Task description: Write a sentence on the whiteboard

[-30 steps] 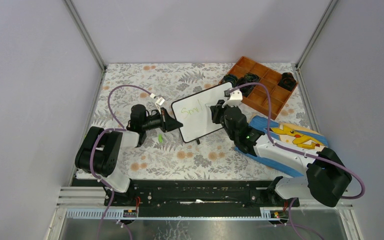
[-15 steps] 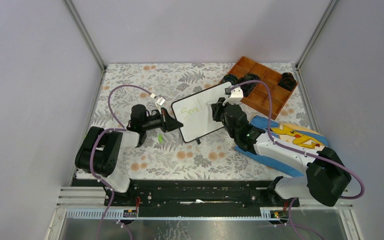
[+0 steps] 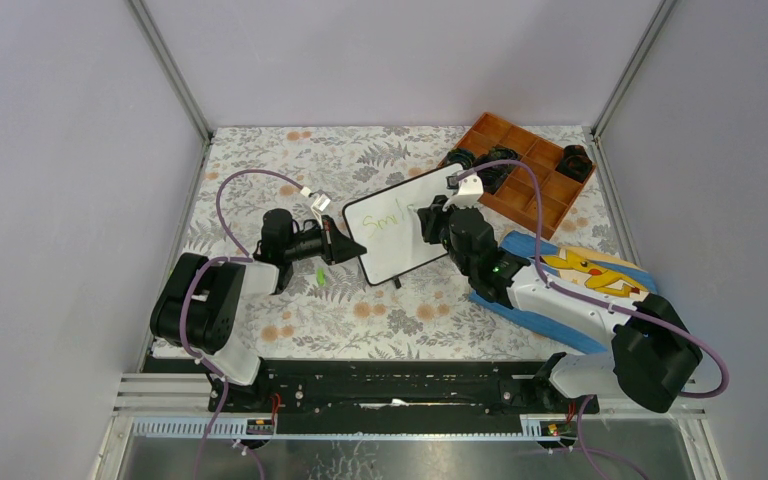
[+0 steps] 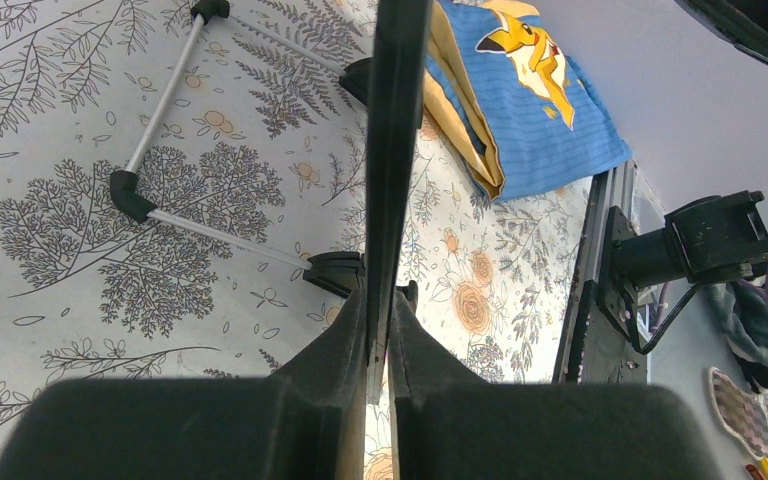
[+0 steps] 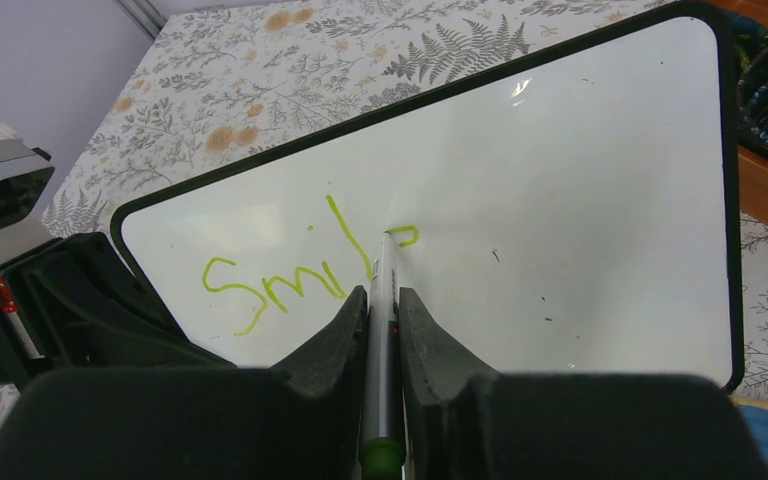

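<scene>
Plainly legible on the whiteboard (image 5: 560, 170) is green handwriting (image 5: 290, 275) reading "Smil", slanting a little upward, with a small open loop of a fifth letter just after the tall "l". Nothing else is written on it, only a few tiny dark specks to the right of the letters. In the top view, the whiteboard (image 3: 403, 225) stands tilted at the middle of the floral tabletop (image 3: 290, 170), its white face turned up and toward the right arm (image 3: 560, 300). The orange compartment tray (image 3: 532, 195) sits just behind its far right corner.

The right jaws are clamped on a slim marker (image 5: 381, 320), whose tip touches the board at the small loop. Any print on the marker barrel is too small to read.

The left arm (image 3: 210, 295) reaches in from the left, and the left jaws are closed on the board's thin black frame (image 4: 392, 150), which runs edge-on between them in the left wrist view. Behind the frame in that view, a stand of silver rods with black joints (image 4: 160, 150) lies on the tabletop, and a black foot (image 4: 335, 272) sits just beside the frame.

A green cap (image 3: 319, 274) lies on the tabletop just below the left jaws. The blue cloth (image 4: 535, 95) printed with a yellow Pikachu lies partly under the right arm and carries no words. Dark objects (image 3: 575, 158) sit in several tray compartments.
</scene>
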`<control>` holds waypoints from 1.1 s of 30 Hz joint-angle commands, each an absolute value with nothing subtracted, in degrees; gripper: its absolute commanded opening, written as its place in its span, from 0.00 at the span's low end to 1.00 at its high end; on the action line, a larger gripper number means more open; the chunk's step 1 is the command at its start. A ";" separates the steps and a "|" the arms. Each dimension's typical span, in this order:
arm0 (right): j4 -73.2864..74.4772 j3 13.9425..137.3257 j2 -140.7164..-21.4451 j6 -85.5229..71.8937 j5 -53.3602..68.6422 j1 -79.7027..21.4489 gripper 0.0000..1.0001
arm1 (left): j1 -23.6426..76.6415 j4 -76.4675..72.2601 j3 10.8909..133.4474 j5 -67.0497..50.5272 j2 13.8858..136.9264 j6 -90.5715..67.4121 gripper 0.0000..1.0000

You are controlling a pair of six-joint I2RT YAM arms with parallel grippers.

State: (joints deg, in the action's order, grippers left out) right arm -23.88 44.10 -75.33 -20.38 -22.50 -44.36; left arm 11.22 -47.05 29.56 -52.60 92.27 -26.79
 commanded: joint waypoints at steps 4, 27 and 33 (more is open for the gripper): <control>-24.44 43.86 -75.47 -20.80 -20.68 -43.81 0.00 | 11.60 -42.23 29.71 -49.57 92.78 -25.19 0.00; -19.48 41.57 -71.99 -20.01 -26.80 -43.77 0.00 | 11.69 -42.04 29.72 -49.48 92.55 -25.13 0.00; -19.06 42.09 -71.94 -20.52 -30.39 -43.68 0.00 | 11.64 -41.93 29.71 -49.48 92.39 -24.97 0.00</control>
State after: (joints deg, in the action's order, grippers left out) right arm -18.70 41.69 -73.54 -20.62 -25.56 -44.25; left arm 11.33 -46.61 29.82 -52.38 92.23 -26.37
